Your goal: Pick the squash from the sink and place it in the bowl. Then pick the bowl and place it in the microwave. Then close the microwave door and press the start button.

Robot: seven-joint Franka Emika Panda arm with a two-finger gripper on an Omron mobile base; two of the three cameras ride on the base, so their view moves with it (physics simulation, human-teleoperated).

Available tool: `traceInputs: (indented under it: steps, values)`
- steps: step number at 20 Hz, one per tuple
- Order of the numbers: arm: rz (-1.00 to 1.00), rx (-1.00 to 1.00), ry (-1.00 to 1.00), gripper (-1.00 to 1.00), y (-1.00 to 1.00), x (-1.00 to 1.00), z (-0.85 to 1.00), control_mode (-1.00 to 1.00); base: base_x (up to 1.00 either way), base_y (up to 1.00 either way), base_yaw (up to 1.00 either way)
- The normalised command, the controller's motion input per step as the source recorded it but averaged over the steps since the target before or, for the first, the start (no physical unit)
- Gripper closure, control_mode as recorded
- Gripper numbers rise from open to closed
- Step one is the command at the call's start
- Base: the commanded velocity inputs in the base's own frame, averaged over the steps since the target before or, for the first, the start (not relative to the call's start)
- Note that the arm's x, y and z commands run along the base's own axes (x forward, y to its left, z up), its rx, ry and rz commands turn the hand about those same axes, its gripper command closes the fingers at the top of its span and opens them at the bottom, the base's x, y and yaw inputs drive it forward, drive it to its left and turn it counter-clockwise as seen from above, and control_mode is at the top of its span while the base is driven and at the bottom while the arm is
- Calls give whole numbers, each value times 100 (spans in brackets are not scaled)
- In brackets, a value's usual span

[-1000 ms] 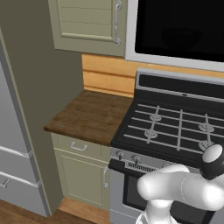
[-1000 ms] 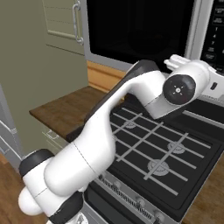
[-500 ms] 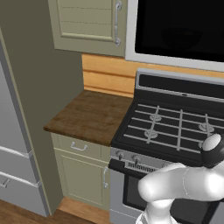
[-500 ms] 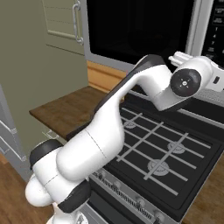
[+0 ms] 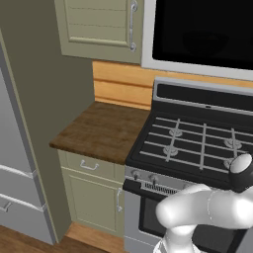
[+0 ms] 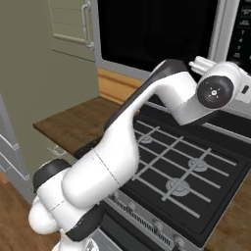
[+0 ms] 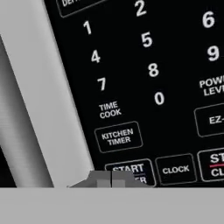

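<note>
Your two-finger gripper [image 7: 111, 178] has its dark tips pressed together with nothing between them, so they act as one blunt poker, held straight on at the START key [image 7: 129, 169] on the grey microwave's black keypad [image 7: 144, 78] with white numerals. The tall black-glass microwave door [image 6: 157, 34] with its light grey frame sits flush, so closing looks done. A dim bowl shape shows behind the glass, though you cannot make out the squash. The white arm [image 6: 147, 127] reaches up over the black-topped gas stove [image 5: 197, 148] because the microwave hangs above it.
</note>
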Motion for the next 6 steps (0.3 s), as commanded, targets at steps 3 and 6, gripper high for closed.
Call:
traceInputs:
  steps: [3,6]
  values:
    - [0,2,-8,100,71,-51,0,-100,0,0,0]
    - [0,2,-18,100,38,-80,10,-100,0,0,0]
